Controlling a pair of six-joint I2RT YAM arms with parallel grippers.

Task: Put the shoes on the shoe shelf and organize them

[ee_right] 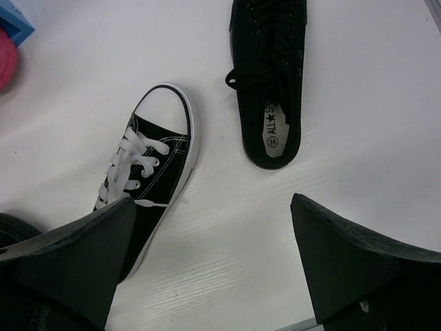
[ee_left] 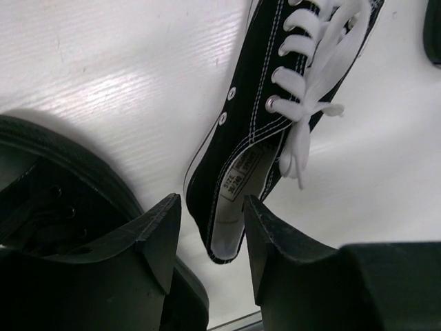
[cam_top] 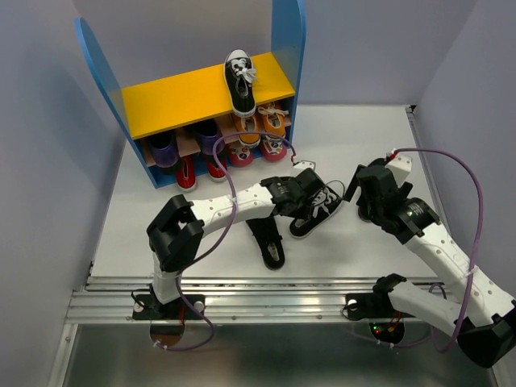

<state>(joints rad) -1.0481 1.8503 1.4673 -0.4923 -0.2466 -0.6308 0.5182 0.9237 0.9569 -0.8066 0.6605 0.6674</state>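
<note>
The shoe shelf (cam_top: pixel 173 98) stands at the back left. One black canvas sneaker (cam_top: pixel 240 81) lies on its yellow top board. The orange sneakers (cam_top: pixel 262 125) sit on the lower board. The second black canvas sneaker (cam_top: pixel 318 211) lies on the table; it also shows in the left wrist view (ee_left: pixel 262 131) and the right wrist view (ee_right: pixel 155 162). My left gripper (ee_left: pixel 210 238) is open, its jaws on either side of this sneaker's heel with gaps showing. An all-black shoe (cam_top: pixel 268 242) lies just left of it (ee_right: pixel 270 83). My right gripper (ee_right: pixel 213 262) is wide open and empty, right of the sneaker.
Purple shoes (cam_top: pixel 165 149) and red shoes (cam_top: pixel 185 173) fill the shelf's lower left; pink-red ones (cam_top: pixel 240 153) stand in front of the orange pair. White walls enclose the table (cam_top: pixel 371 137) on both sides. A metal rail (cam_top: pixel 266 294) runs along the near edge.
</note>
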